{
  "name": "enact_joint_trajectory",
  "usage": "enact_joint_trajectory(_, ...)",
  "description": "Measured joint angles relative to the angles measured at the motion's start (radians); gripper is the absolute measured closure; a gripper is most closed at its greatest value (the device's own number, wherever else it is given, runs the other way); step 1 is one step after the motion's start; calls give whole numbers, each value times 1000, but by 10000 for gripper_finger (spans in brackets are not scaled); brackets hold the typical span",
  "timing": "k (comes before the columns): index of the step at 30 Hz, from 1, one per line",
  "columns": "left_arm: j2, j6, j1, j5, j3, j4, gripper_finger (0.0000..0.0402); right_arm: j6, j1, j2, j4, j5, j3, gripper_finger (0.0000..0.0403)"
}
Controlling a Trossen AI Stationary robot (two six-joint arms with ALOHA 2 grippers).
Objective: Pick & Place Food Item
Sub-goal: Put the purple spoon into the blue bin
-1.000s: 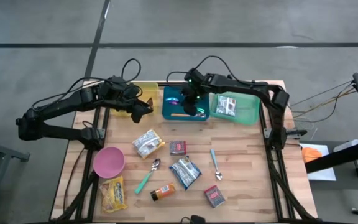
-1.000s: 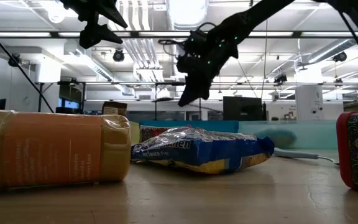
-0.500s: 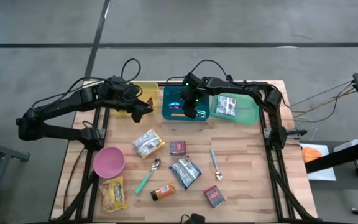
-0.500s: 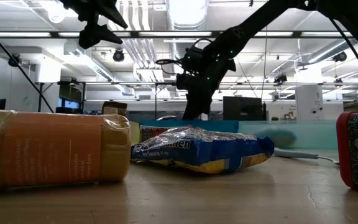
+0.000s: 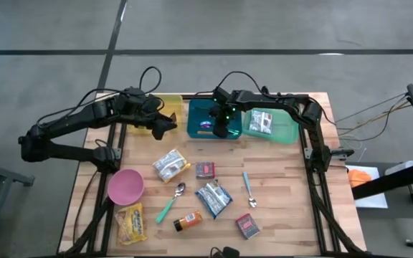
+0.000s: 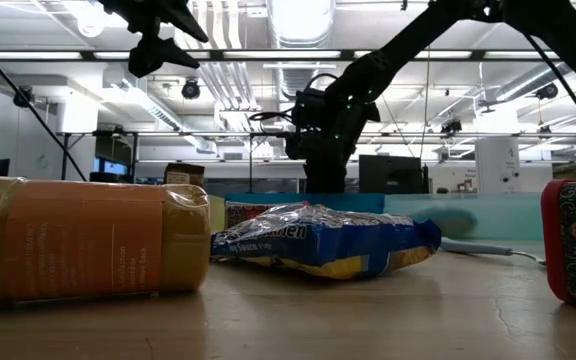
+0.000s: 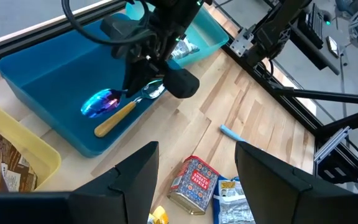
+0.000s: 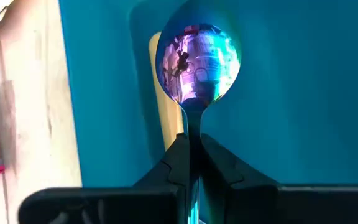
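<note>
1. Blue plastic surrounds our right gripper (image 5: 221,129), which reaches down into the blue bin (image 5: 196,109) at the far side of the table (image 5: 278,193).
2. We see its fingers (image 8: 178,163) pressed together on the stem of an iridescent spoon (image 8: 196,61); the bowl of that spoon sticks out just ahead of the fingertips, over the bin floor.
3. Whether the bowl touches the floor we cannot tell.
4. A wooden-handled utensil (image 7: 120,117) lies in the same bin, right beside the gripper.
5. Just beyond that gripper, on its outer side, sits the teal bin (image 5: 285,127) with a clear packet (image 5: 261,122) inside.
6. Our left gripper (image 5: 168,123) hangs in the air with its fingers (image 7: 137,169) spread apart and nothing between them.
7. It is high above the yellow bin (image 5: 165,104), just left of the blue bin.
8. The yellow bin, below this gripper, holds a brown packet (image 7: 11,163).
9. Food items lie on the wood nearer the front than both grippers: a silver bag (image 5: 171,165), a red tin (image 5: 205,170), a blue bag (image 5: 214,198), an orange bottle (image 5: 188,221), a second tin (image 5: 248,226) and a yellow bag (image 5: 132,223).
10. Among them are a pink bowl (image 5: 125,186), a green-handled spoon (image 5: 171,203) and a blue-handled spoon (image 5: 249,189).
</note>
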Motion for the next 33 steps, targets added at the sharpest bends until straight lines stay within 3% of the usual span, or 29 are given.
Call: enact_joint_trajectory(33,0,-3,0,0,0,-2,183,13,4,47,-70,-50,0,390)
